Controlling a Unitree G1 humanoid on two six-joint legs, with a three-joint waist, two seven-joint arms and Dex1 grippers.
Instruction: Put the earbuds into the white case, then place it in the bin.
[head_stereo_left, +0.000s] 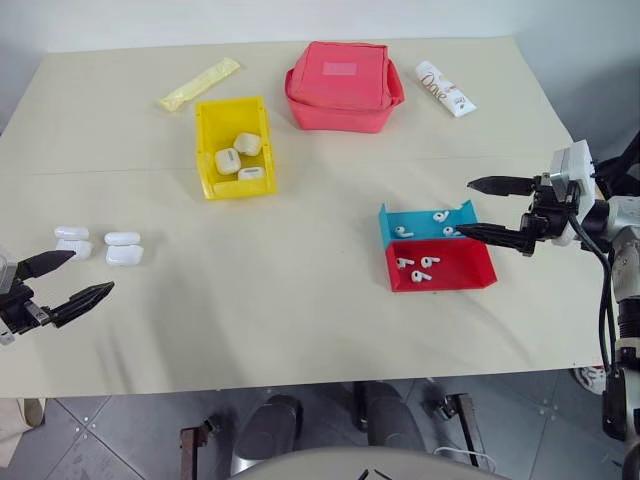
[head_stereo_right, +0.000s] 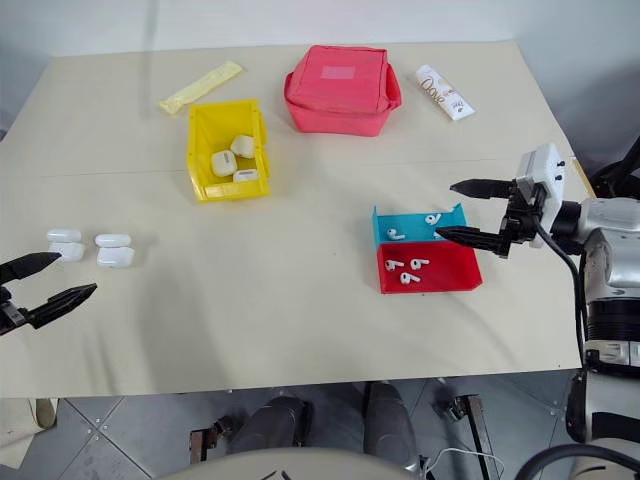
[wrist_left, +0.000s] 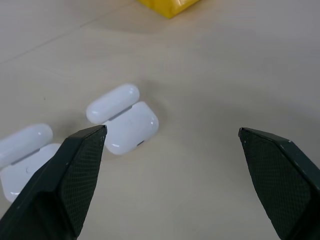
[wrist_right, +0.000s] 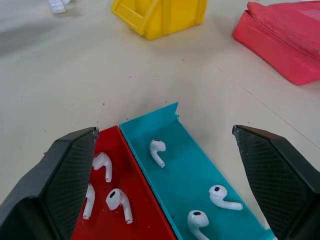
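Both grippers, left (head_stereo_left: 62, 278) and right (head_stereo_left: 488, 209), gape empty; the earbuds (wrist_right: 158, 151) look tiny, light, slick; pinch one by its stem.

Earbuds (head_stereo_left: 420, 264) in trays (head_stereo_left: 478, 275) right of bin (head_stereo_left: 206, 150)

Red pouch (head_stereo_left: 343, 85), white tube (head_stereo_left: 445, 88), yellow packet (head_stereo_left: 199, 84) at table's (head_stereo_left: 300, 300) far side.

Bin (wrist_right: 160, 17) cut off by frame edge in right wrist view; pouch (wrist_right: 285, 40) too.
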